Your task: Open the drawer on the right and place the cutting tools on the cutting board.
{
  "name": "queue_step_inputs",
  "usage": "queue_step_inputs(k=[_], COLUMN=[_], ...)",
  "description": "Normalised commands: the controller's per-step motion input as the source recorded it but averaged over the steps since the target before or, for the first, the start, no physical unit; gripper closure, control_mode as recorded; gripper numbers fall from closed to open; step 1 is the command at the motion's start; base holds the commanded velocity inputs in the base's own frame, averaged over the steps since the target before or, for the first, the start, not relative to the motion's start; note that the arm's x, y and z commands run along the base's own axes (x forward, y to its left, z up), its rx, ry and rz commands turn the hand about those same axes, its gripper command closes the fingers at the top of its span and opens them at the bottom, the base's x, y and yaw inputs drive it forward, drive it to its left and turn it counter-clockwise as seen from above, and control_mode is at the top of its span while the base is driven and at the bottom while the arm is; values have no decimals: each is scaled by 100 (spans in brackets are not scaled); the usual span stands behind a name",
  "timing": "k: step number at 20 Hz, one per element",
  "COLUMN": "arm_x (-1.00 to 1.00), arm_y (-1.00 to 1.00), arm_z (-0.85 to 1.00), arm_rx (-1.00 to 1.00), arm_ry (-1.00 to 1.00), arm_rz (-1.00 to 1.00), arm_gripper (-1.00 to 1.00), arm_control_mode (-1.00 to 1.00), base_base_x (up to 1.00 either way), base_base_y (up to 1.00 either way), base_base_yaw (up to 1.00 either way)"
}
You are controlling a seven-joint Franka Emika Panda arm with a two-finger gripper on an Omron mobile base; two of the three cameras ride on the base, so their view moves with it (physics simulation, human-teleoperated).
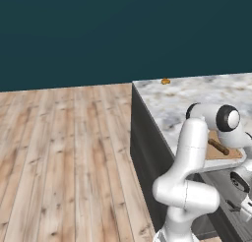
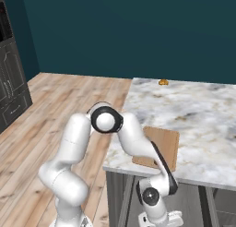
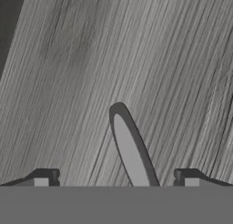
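The drawer (image 1: 224, 183) stands pulled out under the counter's left end, and its grey grained floor (image 3: 68, 82) lies under the hand. A cutting tool's slim grey blade (image 3: 132, 150) with a dark rim lies on that floor. It points away between my gripper's (image 3: 117, 178) two fingertips, nearer the right one. The gripper is open and holds nothing. The tan cutting board (image 2: 162, 145) lies on the marble counter just above the drawer. A brown-handled tool (image 1: 218, 146) rests on the cutting board (image 1: 231, 152). My arm bends down over the counter's edge into the drawer.
A small orange object (image 1: 166, 81) sits at the far edge of the marble counter (image 2: 198, 110). Wooden floor spreads to the left of the counter. Dark cabinets (image 2: 11, 83) stand at the far left.
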Motion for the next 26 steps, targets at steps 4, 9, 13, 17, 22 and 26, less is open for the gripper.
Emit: queue_step_inputs(k=[4, 9, 13, 17, 22, 26], arm_x=[0, -1, -13, -6, 0, -8], arm_y=[0, 4, 6, 14, 22, 20], arm_z=[-1, -11, -29, -34, -14, -3], arm_rx=[1, 0, 0, -1, 0, 0], arm_ry=[0, 2, 4, 5, 0, 0], arm_rz=[0, 0, 0, 0, 0, 0], arm_gripper=[-100, -100, -100, -100, -100, -100], arm_control_mode=[-100, -100, -100, -100, -100, -100], base_base_x=[0, 0, 0, 0, 0, 0], base_base_y=[0, 0, 0, 0, 0, 0], base_base_yaw=[0, 0, 0, 0, 0, 0])
